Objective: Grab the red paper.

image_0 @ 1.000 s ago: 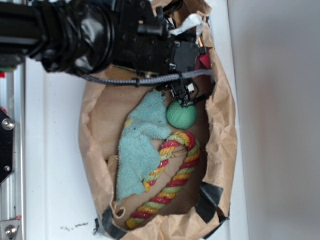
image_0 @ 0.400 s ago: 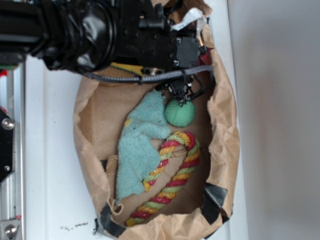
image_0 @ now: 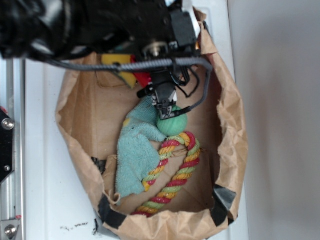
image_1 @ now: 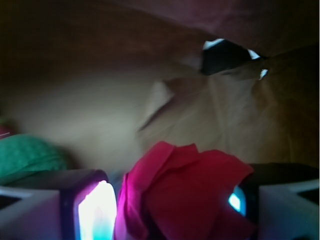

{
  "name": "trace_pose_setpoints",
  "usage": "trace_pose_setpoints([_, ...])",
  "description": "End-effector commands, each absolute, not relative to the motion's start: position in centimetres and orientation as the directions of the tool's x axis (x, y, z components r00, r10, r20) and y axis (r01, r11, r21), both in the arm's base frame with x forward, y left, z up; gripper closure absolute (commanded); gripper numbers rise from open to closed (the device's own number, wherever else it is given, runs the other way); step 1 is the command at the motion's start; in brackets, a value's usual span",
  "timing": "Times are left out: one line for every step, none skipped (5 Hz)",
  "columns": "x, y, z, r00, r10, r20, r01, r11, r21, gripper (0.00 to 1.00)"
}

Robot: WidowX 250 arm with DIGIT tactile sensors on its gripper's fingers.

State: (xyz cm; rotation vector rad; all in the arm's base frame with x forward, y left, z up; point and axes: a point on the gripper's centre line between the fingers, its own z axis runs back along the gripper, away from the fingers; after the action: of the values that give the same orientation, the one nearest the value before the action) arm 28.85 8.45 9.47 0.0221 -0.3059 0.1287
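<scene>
The red paper (image_1: 187,187), a crumpled bright red wad, sits between my gripper's (image_1: 170,207) two fingers in the wrist view and fills most of the gap. The fingers are shut on it, and the right pad (image_1: 239,201) presses into it. From the exterior view only a small red patch of the red paper (image_0: 143,78) shows under the black arm, at the gripper (image_0: 146,83), inside the brown paper bag (image_0: 75,130). Most of the wad is hidden by the arm there.
A green ball (image_0: 172,123) lies just below the arm; the green ball (image_1: 27,157) also shows at the wrist view's left. A teal cloth (image_0: 136,150), a red, yellow and green rope cane (image_0: 176,174) and a yellow wedge (image_0: 117,64) share the bag. White surface surrounds it.
The arm has swung left and come nearer the camera, carrying the red paper away from the bag's top right corner. The bag's walls have spread wider and the green ball has shifted left.
</scene>
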Motion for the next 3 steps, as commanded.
trace_pose_setpoints([28.4, 5.3, 16.5, 0.966, -0.012, 0.259, 0.029, 0.998, -0.062, 1.00])
trace_pose_setpoints([27.8, 4.2, 17.4, 0.972, -0.092, 0.215, 0.099, 0.995, -0.023, 1.00])
trace_pose_setpoints([27.4, 3.1, 18.0, 0.972, -0.118, 0.204, 0.118, 0.993, 0.011, 1.00])
